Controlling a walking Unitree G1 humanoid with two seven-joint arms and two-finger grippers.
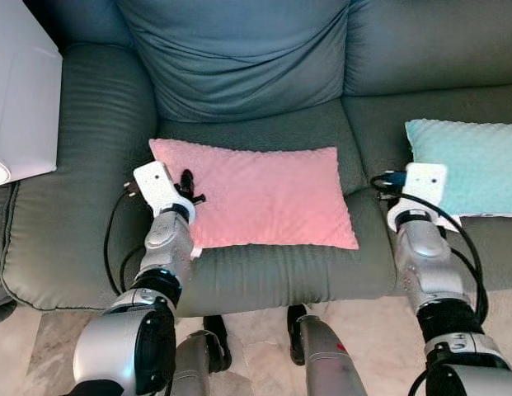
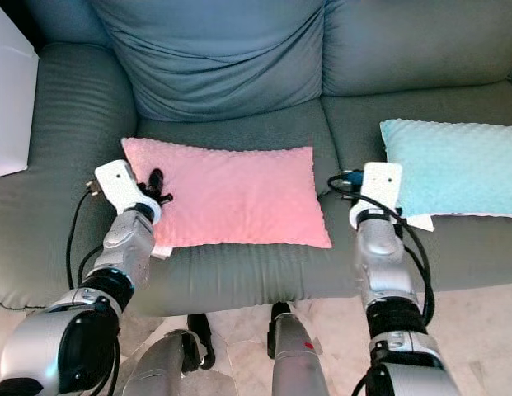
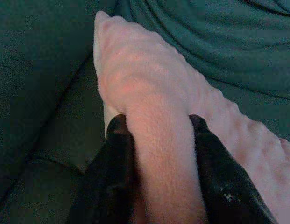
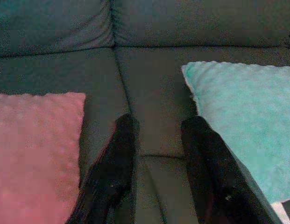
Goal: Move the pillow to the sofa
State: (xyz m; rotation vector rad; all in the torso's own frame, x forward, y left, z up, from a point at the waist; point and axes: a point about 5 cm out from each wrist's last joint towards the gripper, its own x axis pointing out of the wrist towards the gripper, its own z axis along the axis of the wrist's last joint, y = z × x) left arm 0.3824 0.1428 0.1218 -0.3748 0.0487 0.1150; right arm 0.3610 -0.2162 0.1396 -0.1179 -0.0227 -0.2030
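Note:
A pink pillow [image 1: 264,194] lies flat on the left seat of the grey-green sofa [image 1: 91,223]. My left gripper [image 1: 188,188] is at the pillow's left edge. In the left wrist view that gripper [image 3: 159,126] stands open, with the pillow's edge [image 3: 149,93] bulging between its two fingers and touching both. My right gripper [image 4: 156,123] is open over the bare seat just right of the pink pillow, with nothing between its fingers.
A light teal pillow [image 1: 470,165] lies on the right seat, close to the right gripper. A white object [image 1: 21,99] rests on the sofa's left arm. The back cushion [image 1: 247,58] rises behind the pink pillow. Pale floor [image 1: 264,322] runs under the sofa's front edge.

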